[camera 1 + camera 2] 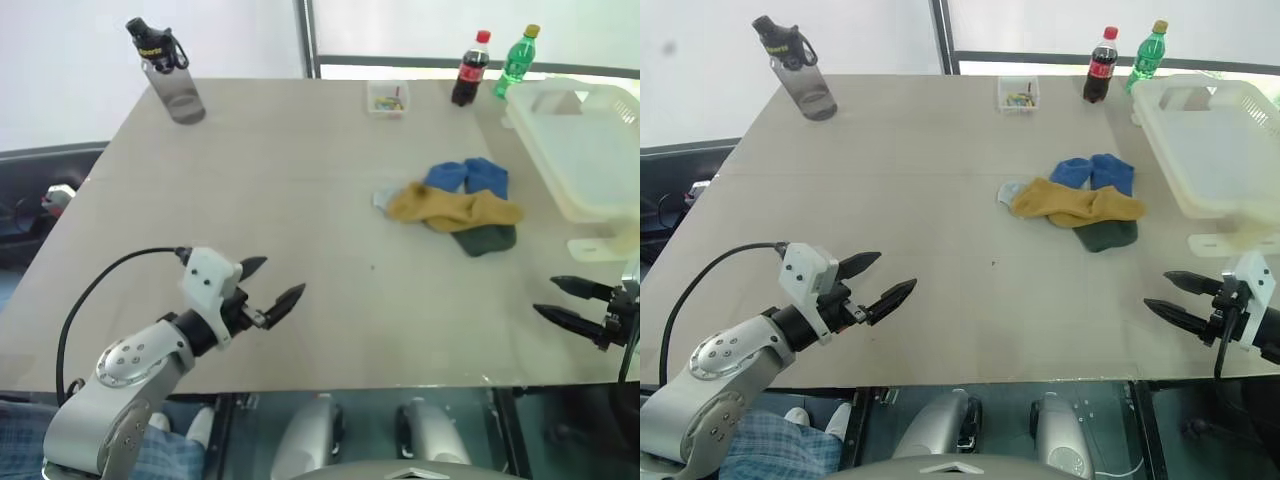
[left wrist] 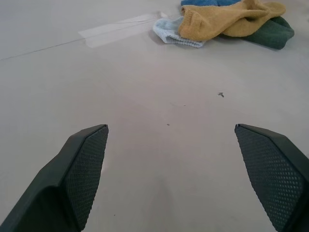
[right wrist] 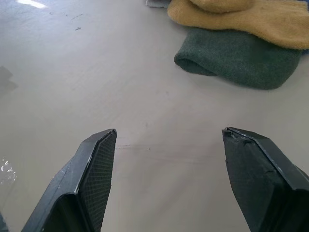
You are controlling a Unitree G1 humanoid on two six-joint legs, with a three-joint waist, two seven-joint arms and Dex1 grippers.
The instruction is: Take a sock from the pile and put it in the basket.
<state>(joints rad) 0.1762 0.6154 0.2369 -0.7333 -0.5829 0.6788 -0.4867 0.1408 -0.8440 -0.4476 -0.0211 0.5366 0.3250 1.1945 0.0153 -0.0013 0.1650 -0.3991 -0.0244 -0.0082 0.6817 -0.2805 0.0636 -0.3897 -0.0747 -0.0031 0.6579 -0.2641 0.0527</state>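
The left gripper (image 1: 272,281) hangs with its two black fingers spread wide and nothing between them, low over the bare table (image 1: 300,200), well short of the pile (image 1: 455,205) on the near-left side of it and pointing toward it. The right gripper (image 1: 1172,298) is likewise released, its fingers parted around empty air just above the tabletop, on the near-right side of the pile and aimed back toward it; in its wrist view the dark green sock (image 3: 241,55) lies nearest ahead of the fingers with the mustard yellow sock (image 3: 241,17) behind and partly over it. The pile itself sits loose on the table, untouched by either gripper: the yellow sock drapes across the middle, the blue socks (image 1: 468,176) lie on the far side of it, the green one pokes out on the near side, and a pale grey sock (image 2: 171,34) peeps out at the end of the pile toward the left gripper. The basket (image 1: 590,150) stands just beyond the pile to its right, by the table's right edge, with no sock visible in it. Farther back from the pile, along the far edge, stand a cola bottle (image 1: 470,68) and a green bottle (image 1: 517,62) close together, with a small clear box (image 1: 387,98) just left of them. A dark water bottle (image 1: 166,70) stands well apart from the pile, at the far left corner.
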